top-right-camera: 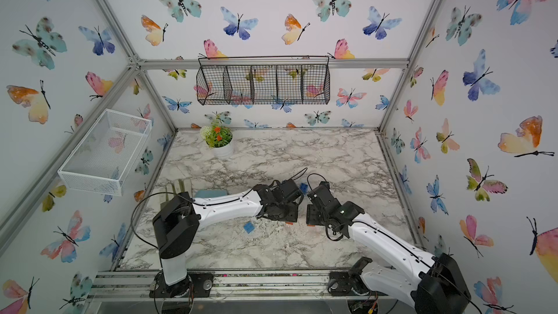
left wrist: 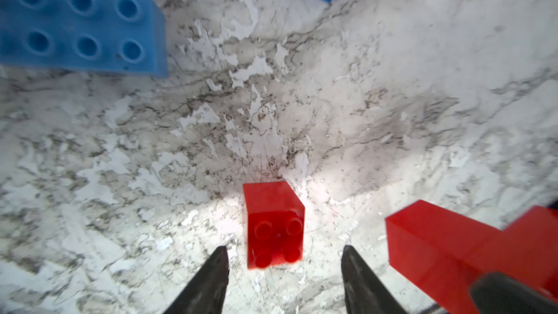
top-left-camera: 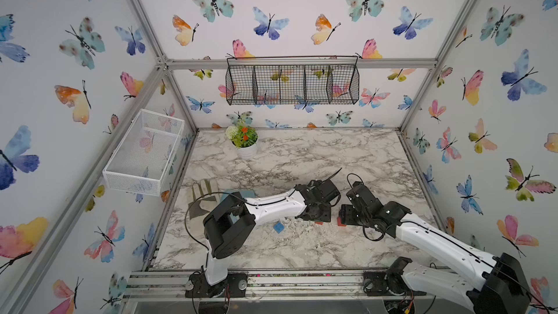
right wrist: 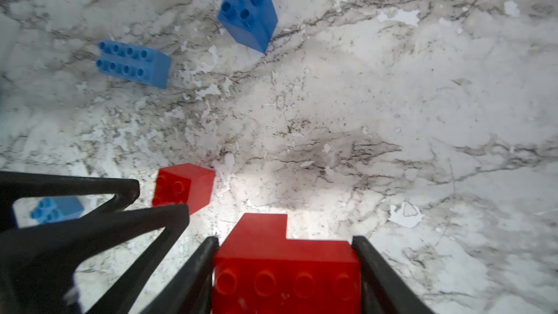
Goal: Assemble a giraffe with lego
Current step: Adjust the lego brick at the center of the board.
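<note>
One marble counter (top-left-camera: 302, 161) carries everything. Over its middle we see the left arm (top-left-camera: 271, 203) and the right arm (top-left-camera: 437, 237) reaching toward each other, wrists nearly meeting.

The right claw (right wrist: 285, 238) holds a red L-shaped piece (right wrist: 283, 255), two red bricks joined, with a finger pressed on either end of its studded oblong part. The piece is clear of the counter.

The left claw (left wrist: 285, 247) stands moderately wide and holds nothing.

A blue oblong brick (right wrist: 133, 63) lies well apart from both claws, near a blue square brick (right wrist: 247, 13).

A red square brick (left wrist: 273, 225) lies just ahead of the left fingertips, clear of both, its studs turned toward that claw.
</note>
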